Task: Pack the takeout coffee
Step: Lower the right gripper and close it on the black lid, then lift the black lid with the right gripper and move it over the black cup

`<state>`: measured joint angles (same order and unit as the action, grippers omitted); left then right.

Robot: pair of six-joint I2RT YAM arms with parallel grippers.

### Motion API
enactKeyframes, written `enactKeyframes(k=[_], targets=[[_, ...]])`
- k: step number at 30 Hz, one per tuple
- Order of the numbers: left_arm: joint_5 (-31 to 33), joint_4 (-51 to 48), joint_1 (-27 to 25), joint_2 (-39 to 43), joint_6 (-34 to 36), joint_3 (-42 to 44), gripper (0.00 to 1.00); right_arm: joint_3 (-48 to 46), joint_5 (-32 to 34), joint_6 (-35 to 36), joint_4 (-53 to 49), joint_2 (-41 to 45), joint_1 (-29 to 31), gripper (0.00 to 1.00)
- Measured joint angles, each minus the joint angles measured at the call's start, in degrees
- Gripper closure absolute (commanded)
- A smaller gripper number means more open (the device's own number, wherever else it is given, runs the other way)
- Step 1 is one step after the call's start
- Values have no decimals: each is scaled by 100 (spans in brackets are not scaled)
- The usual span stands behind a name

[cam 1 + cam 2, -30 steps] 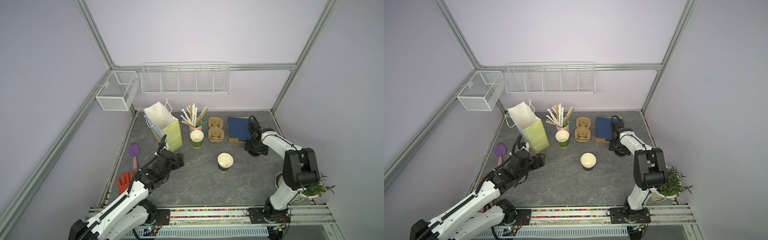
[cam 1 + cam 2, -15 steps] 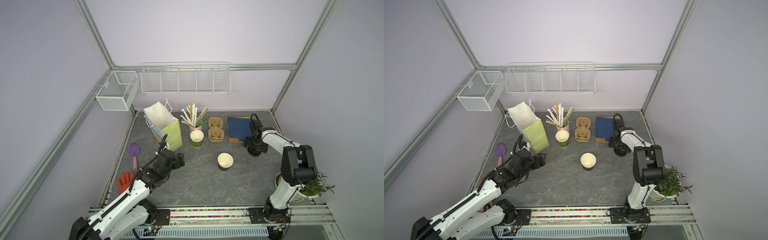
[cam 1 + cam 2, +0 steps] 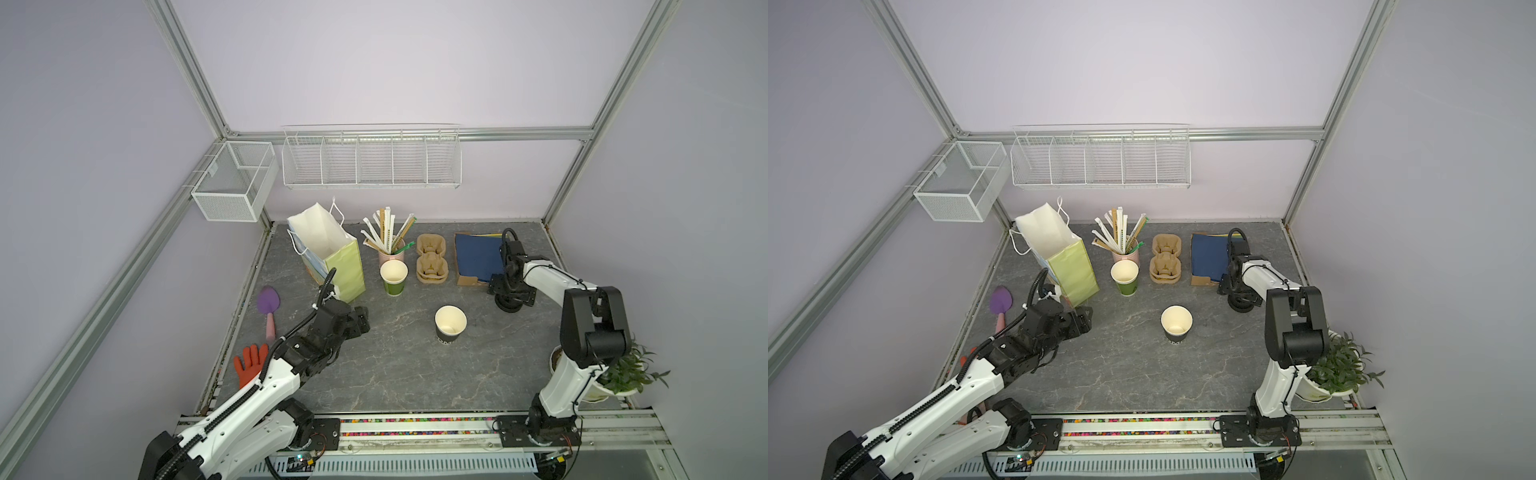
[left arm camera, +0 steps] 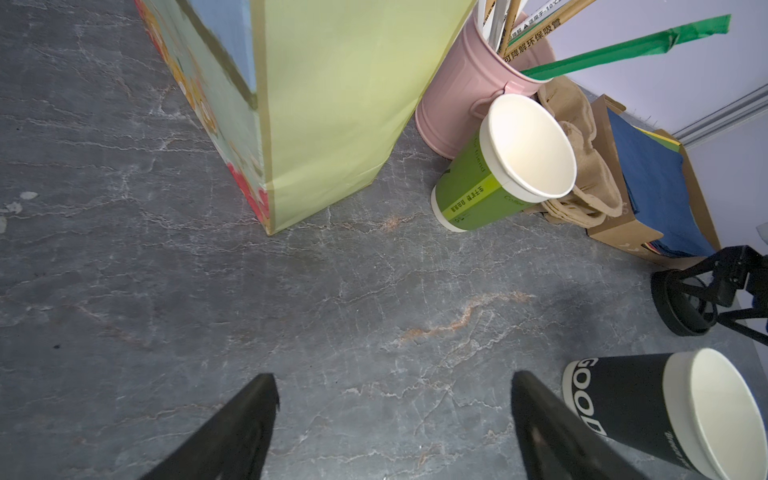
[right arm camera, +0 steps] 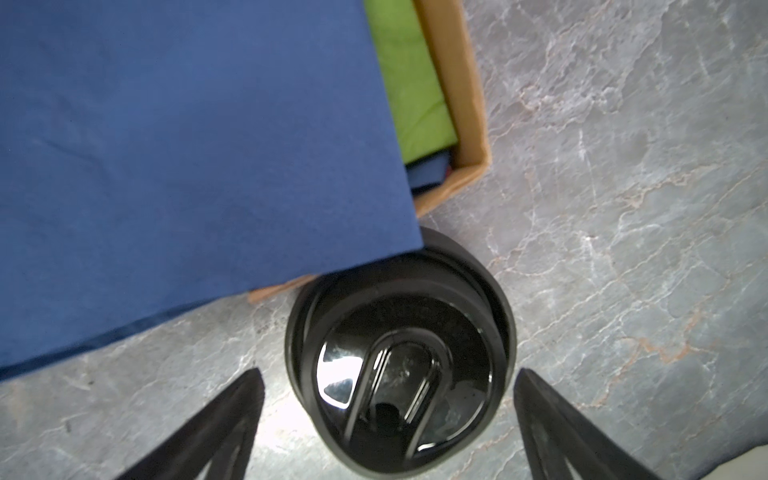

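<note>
Wide open, my left claw (image 4: 392,376) hangs near the black paper cup (image 3: 450,328), which stands upright right of centre in a top view. Equally spread, my right claw (image 5: 387,372) hovers over a black lid (image 5: 399,316). That cup seems light and crushable, so grip mid-wall, gently. My left wrist view crops its rim, and blue cloth (image 5: 187,145) hides part of the lid's edge.

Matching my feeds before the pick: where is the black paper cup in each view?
In a top view: black paper cup stands upright just right of centre, below the middle.
In a top view: black paper cup near centre, below the middle.
Left wrist: black paper cup in the lower right corner.
Right wrist: not in it.
Shared landmark: black lid, seen in all four.
</note>
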<state>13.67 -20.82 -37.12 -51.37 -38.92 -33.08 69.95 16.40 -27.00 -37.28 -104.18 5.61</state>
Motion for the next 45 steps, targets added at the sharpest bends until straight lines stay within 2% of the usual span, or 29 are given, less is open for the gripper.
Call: enactKeyframes(k=[24,36,45], targets=[[-20,149,0,-195,-2,0,12,-243,-214,-31,297,33,-76,25],[-22,173,0,-190,-2,0,12,-490,-431,-68,214,444,-52,27],[-20,170,0,-177,20,0,13,-518,-417,-85,35,1200,122,28]])
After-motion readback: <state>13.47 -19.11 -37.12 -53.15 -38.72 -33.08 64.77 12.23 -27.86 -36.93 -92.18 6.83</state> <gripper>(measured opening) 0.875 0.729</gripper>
